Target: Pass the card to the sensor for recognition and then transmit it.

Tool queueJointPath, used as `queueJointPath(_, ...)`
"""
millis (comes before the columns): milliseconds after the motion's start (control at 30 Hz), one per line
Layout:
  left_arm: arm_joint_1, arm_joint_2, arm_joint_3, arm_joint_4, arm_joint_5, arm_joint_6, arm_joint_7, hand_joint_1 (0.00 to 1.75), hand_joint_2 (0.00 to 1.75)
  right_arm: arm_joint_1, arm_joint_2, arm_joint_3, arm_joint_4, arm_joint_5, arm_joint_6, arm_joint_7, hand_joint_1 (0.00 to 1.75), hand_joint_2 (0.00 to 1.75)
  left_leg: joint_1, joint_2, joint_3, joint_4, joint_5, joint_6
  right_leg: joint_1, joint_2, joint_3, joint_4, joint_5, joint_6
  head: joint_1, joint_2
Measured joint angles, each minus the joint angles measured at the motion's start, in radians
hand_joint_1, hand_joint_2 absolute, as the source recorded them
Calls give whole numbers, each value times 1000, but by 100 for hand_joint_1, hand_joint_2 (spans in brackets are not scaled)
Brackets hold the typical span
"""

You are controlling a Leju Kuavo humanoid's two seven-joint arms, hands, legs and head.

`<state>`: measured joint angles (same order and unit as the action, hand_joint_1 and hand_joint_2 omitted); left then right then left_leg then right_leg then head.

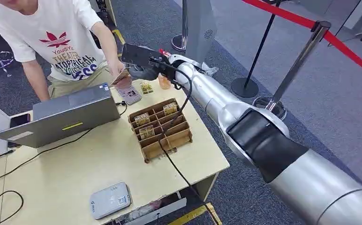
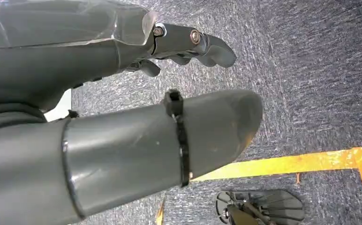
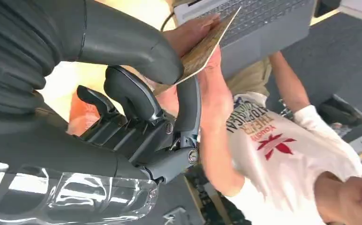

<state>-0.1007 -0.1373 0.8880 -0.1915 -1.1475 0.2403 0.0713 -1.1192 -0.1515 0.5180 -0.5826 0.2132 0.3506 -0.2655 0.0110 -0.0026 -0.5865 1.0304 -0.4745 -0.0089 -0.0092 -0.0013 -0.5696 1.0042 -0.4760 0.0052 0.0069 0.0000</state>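
Our right hand pinches one card between thumb and a finger, the other fingers loosely curled; a person's hand touches the same card from the far side. In the head view, the right hand is stretched out past the far edge of the desk, arm nearly straight, and the card is held well above the desktop near the desk's far edge.

Our left hand holds nothing, its fingers apart and lightly bent, above grey carpet crossed by a yellow floor line.

On the light wooden desk we count one open grey laptop, one brown divided card box with several cards standing in its compartments, one small white device near the front edge, and one black phone beside the laptop. Black cables trail over the desk. One person in a white printed T-shirt sits behind it. Two stanchions with red rope stand on the carpet to the right.
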Motion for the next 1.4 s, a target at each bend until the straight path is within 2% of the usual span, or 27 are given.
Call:
queueJointPath(100,0,0,0,0,2,1,-1,0,0,3,10,0,27,4,-8,0,166,175,0,0,0,0,0,0,0,0,0,0,0,0,0,0)
queueJointPath(133,1,0,0,0,2,1,-2,0,0,6,12,0,37,4,-11,0,122,175,0,0,0,0,0,0,0,0,0,0,0,0,0,0)
queueJointPath(167,1,0,0,0,3,2,-2,0,0,9,15,0,44,4,-14,0,0,175,0,0,0,0,0,0,0,0,0,0,0,0,0,0)
queueJointPath(567,4,0,0,0,11,5,-3,0,0,73,25,-8,79,4,-81,-40,0,175,0,0,0,0,0,0,0,0,0,0,0,0,0,0)
queueJointPath(767,8,0,0,0,24,8,-11,0,0,131,43,-64,51,-67,-119,-95,0,175,0,0,0,0,0,0,0,0,0,0,0,0,0,0)
queueJointPath(933,14,0,0,0,34,11,-20,0,0,238,57,-133,-57,-179,-113,-141,0,175,0,0,0,0,0,0,0,0,0,0,0,0,0,0)
queueJointPath(1167,27,1,1,0,38,11,-25,0,0,468,72,-223,-297,-392,-63,-131,0,175,0,-1,0,0,-1,0,0,-1,0,0,-1,0,0,0)
queueJointPath(1400,29,3,6,0,46,11,-25,0,0,691,73,-226,-533,-468,-67,-139,0,175,0,-1,-1,0,-1,0,0,-1,0,0,-1,0,0,0)
